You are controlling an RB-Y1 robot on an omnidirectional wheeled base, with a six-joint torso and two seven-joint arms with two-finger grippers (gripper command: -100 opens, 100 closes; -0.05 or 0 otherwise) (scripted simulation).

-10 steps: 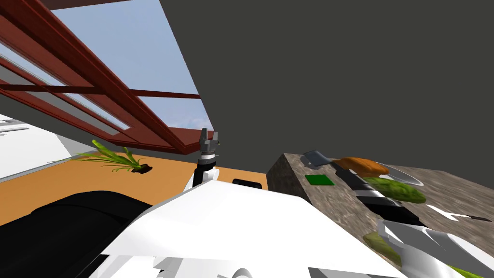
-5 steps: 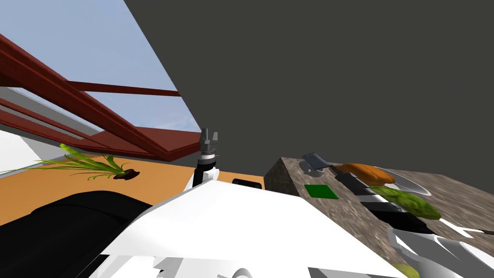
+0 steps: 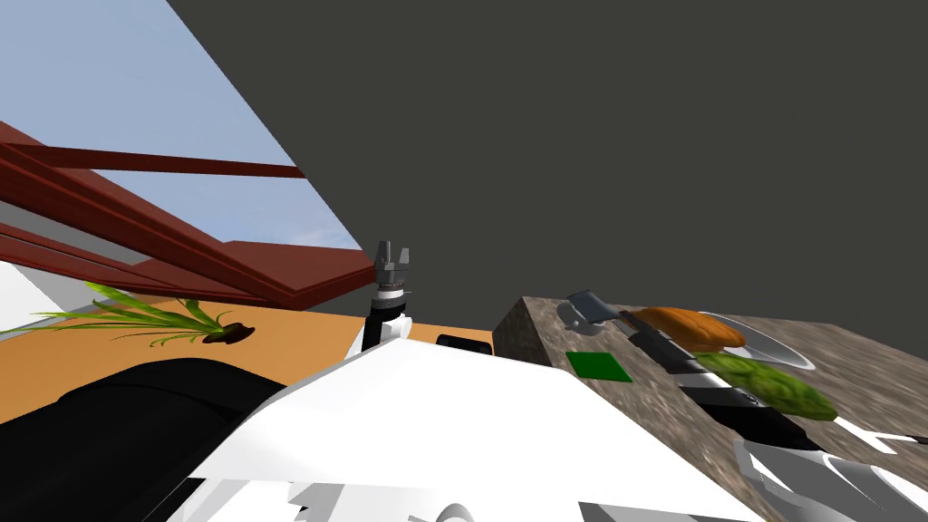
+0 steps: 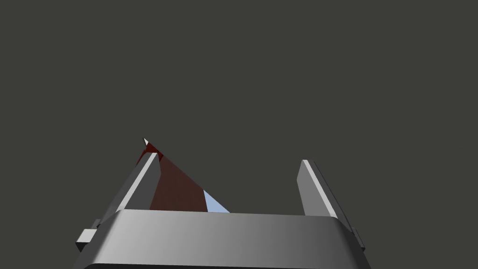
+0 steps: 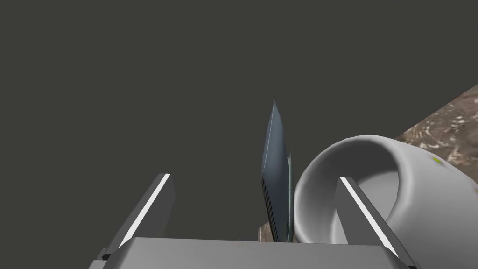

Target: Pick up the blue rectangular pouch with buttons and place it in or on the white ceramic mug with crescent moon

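Right tool [image 5: 254, 177] is open, and the blue-grey pouch [image 5: 276, 177] stands edge-on ahead between its fingers, touching neither. It sits just beside the rim of the white mug [image 5: 420, 187] on the stone-patterned worktop [image 5: 448, 126]. Left tool [image 3: 391, 256] is raised and open.

Pouch [image 5: 276, 177]: flat, slate-blue, a dotted row along one edge; seen edge-on, standing near the far corner of the mottled brown counter [image 3: 625, 399] | Mug [image 5: 420, 201]: whitish-grey with small yellow marks, wide mouth showing; on the counter, rim just beside the pouch.
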